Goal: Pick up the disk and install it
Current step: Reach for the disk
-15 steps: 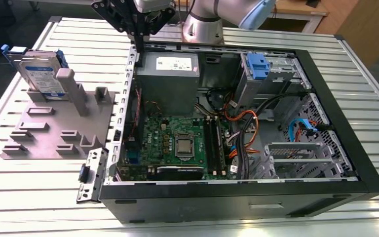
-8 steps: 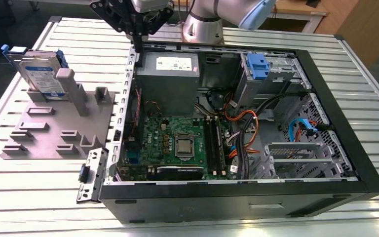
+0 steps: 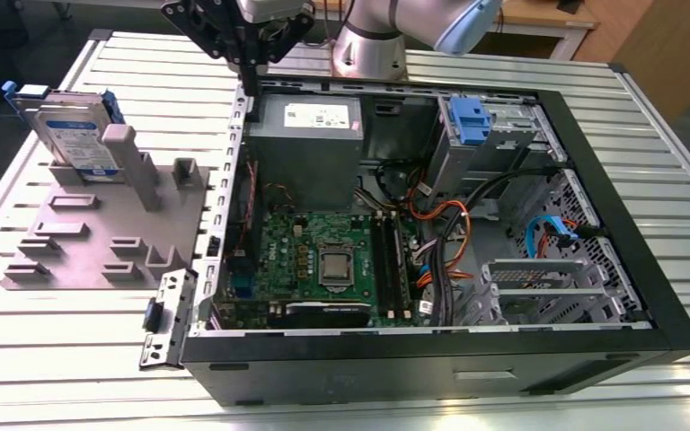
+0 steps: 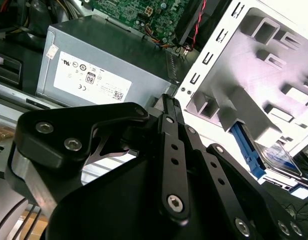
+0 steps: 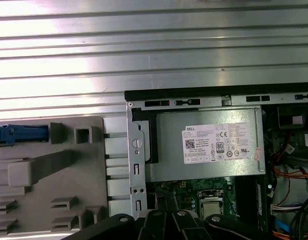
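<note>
The disk [image 3: 72,135] stands on edge, long axis upright, in the grey fixture plate [image 3: 93,260] on the counter [image 3: 46,359]. It lies toward the exterior view's left of the gripper [image 3: 249,72], whose jaws are together and empty over the computer case [image 3: 632,224] rim.

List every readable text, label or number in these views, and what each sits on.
Label on the power supply: white, with rows of print and marks, "DELL" and "80" readable, the rest too small to quote reliably.
Label on the disk: white and blue, print blurred, unreadable.
No other legible text.
</note>
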Robot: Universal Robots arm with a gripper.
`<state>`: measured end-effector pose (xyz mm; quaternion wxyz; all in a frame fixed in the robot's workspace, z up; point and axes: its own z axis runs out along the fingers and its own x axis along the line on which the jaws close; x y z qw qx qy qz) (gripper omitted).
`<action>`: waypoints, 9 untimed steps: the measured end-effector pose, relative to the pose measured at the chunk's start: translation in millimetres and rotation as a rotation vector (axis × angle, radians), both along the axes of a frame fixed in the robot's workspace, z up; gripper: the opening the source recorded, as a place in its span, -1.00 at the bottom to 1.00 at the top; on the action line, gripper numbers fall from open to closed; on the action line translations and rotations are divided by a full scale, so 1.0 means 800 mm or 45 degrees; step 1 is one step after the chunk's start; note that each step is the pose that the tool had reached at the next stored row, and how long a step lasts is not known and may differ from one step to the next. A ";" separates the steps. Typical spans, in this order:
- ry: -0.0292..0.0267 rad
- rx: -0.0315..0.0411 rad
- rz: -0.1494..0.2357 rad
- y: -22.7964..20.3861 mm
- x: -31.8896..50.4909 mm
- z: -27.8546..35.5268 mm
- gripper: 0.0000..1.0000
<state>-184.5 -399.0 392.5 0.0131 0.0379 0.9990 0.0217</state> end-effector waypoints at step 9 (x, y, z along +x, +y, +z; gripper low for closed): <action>0.0000 -0.0001 0.000 0.0000 -0.006 -0.0011 -0.79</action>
